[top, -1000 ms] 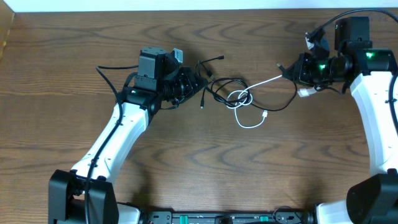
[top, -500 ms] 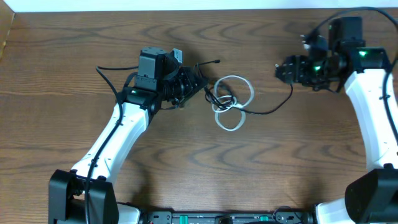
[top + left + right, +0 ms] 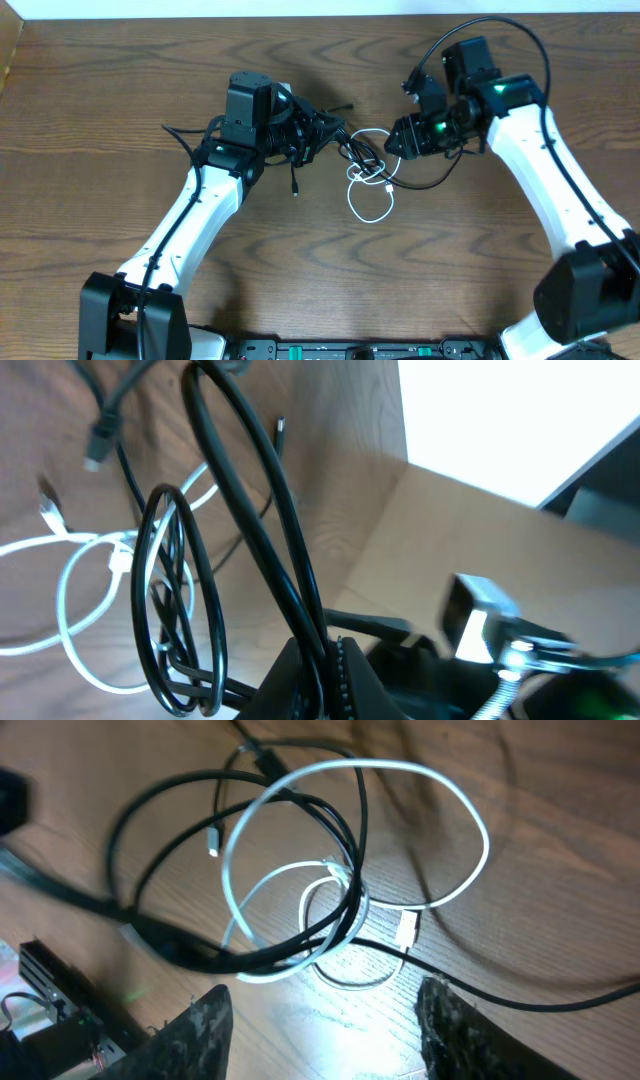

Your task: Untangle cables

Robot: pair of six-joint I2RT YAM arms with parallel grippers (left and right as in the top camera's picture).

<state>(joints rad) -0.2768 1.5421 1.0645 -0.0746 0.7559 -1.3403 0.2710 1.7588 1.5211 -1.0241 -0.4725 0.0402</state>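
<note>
The cables lie tangled at mid table. The white cable (image 3: 368, 219) forms loops through the black cable (image 3: 440, 178), which trails right. My left gripper (image 3: 322, 130) sits at the bundle's left side, shut on a strand of the black cable (image 3: 240, 490), which runs down between its jaws (image 3: 325, 665). The white cable (image 3: 70, 590) curls to the right of that strand. My right gripper (image 3: 395, 143) hovers at the bundle's right side. In the right wrist view it (image 3: 325, 1030) stands open over the wood, holding nothing, with the white cable (image 3: 380, 763) and black cable (image 3: 150, 795) looped just beyond its fingertips (image 3: 460, 1030).
The wooden table (image 3: 480, 280) carries only the two cables. Its back edge (image 3: 100, 20) meets a white wall, and a cardboard panel (image 3: 470, 540) shows in the left wrist view. The arms' own thick black wires arc above each wrist.
My right gripper has opened and let go of the white cable, then swung left to the bundle. The white cable has sprung back into loops. My left gripper keeps its hold and has shifted slightly right.
</note>
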